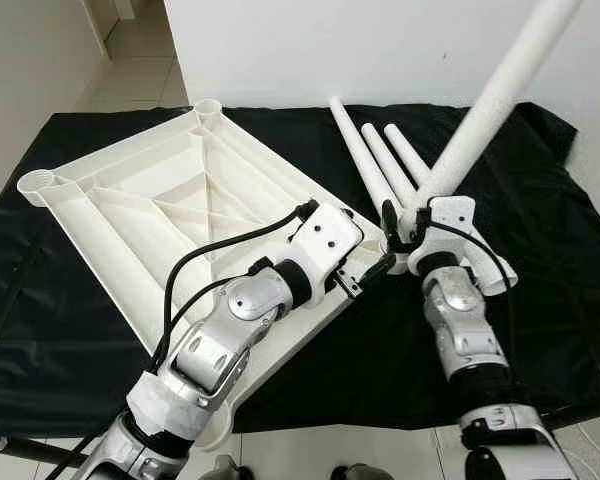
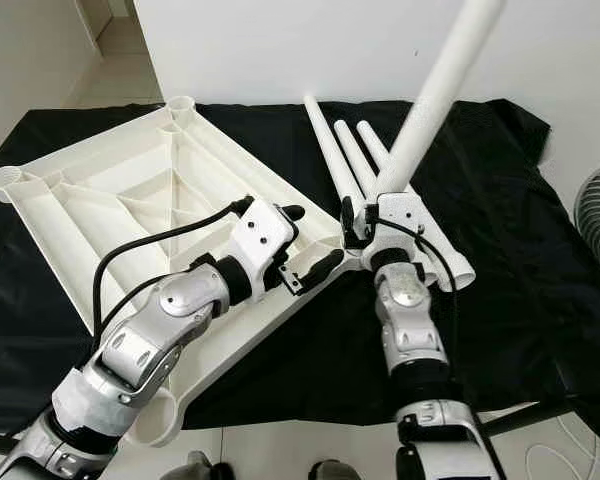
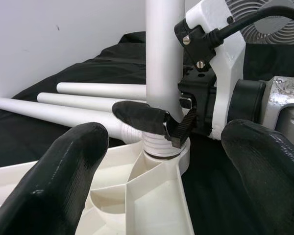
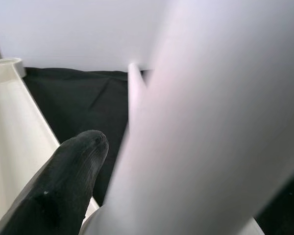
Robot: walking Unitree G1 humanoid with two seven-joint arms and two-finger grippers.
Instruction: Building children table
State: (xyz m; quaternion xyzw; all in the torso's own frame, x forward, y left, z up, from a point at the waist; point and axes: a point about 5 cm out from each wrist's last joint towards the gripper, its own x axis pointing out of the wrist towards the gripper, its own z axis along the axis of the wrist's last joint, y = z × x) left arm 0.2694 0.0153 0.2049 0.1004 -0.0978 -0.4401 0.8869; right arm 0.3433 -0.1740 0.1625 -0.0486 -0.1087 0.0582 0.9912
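- Leg-fitting is the step in hand: my right gripper (image 1: 400,222) has its jaws open around a white leg (image 1: 480,115) near its lower end, the leg standing upright with a slight tilt.
- Its ribbed end sits in the corner socket (image 3: 162,152) of the tabletop (image 1: 170,195), which lies underside up on the black cloth (image 1: 540,330).
- My left gripper (image 1: 365,272) hovers just beside that corner, jaws released and spread to either side of the socket, grasping nothing.
- Three spare legs (image 1: 375,160) lie side by side on the cloth, behind the socket and near the wall.
- Judging by the ribs that show above the rim, the leg looks only partly seated.
- Next, I would press or twist it straight down while my left gripper steadies the tabletop; a tilted leg could jam.
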